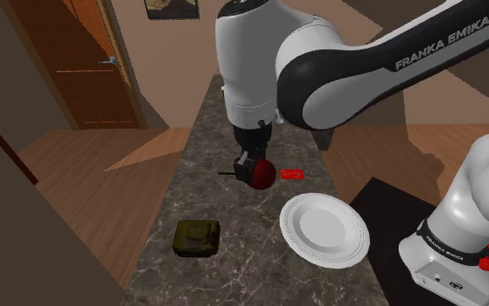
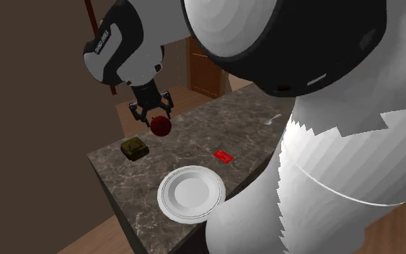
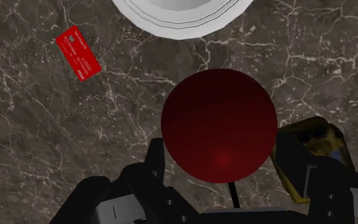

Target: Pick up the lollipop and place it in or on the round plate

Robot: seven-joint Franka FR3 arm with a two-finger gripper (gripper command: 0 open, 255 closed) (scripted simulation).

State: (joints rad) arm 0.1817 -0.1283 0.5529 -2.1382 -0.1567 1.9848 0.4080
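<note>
A dark red ball-shaped lollipop point(image 1: 263, 175) hangs above the dark marble counter, clasped by my black gripper point(image 1: 251, 163), which is closed on the ball itself. In the second exterior view the lollipop point(image 2: 161, 127) hangs just under the gripper point(image 2: 151, 111). In the wrist view the red ball point(image 3: 219, 124) sits between and ahead of the fingers point(image 3: 151, 167), with the stick running back towards the hand. The round white plate point(image 1: 288, 228) lies on the counter nearer the stand, to the shoulder view's right of the lollipop; its rim point(image 3: 184, 29) lies beyond the ball.
A small red card point(image 1: 293, 174) lies flat on the counter to the shoulder view's right of the lollipop. An olive box point(image 1: 197, 237) sits near the counter's edge on the shoulder view's left. The counter is narrow, with wooden floor on both sides.
</note>
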